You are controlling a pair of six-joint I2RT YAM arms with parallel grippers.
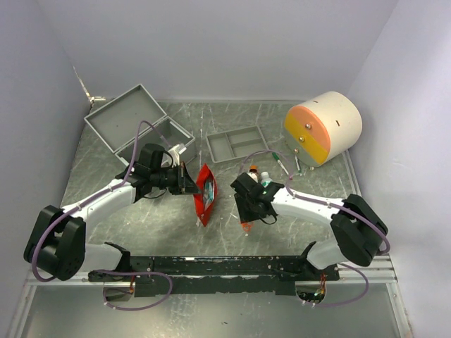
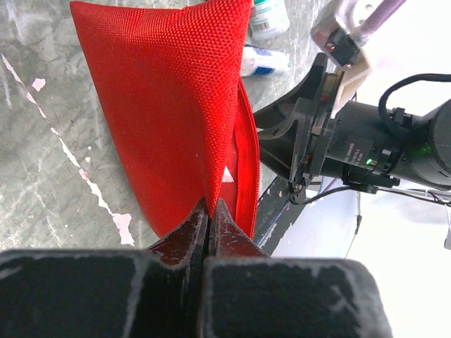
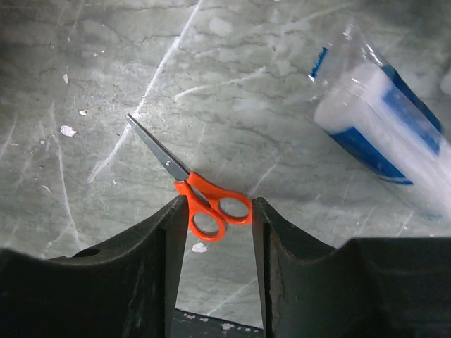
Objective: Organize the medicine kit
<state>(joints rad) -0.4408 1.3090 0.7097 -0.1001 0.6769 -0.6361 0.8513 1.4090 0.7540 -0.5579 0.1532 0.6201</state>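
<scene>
Little of the tidying looks done. On the table [image 1: 106, 176] the kit [image 1: 134, 120] stands at the far left corner with its lid thrown back. From above I see nothing inside it, though the left arm's cable crosses part of it. Everything that might go in lies outside it, so I judge nearly all the work is left.

Counting from the biggest down:

- **Kit:** one.
- **Drum:** one white drum [image 1: 331, 123] with an orange and yellow face, at the far right.
- **Tray:** one divided tray [image 1: 215, 148] between kit and drum. Its compartments look bare.
- **Pouch:** one red pouch [image 2: 169, 105], near the middle of the table. The left gripper [image 2: 209, 218] is pinched tight on its edge, and the pouch stands up from that grip.
- **Packet:** one clear packet [image 3: 384, 120] with blue and white contents, near the scissors.
- **Bottles:** two, one orange-capped [image 1: 254, 171] and one white-capped [image 1: 266, 178] with a green label, side by side just beyond the right arm.
- **Scissors:** one pair of scissors [image 3: 190, 184] with orange handles, flat on the table.

The right gripper [image 3: 218, 204] has its jaws parted, one on each side of those handles. It grips nothing that I can make out. The handles sit close against one finger, but I cannot say they are pressed.

A couple of slim tubes lie near the drum, too small for me to count surely.
</scene>
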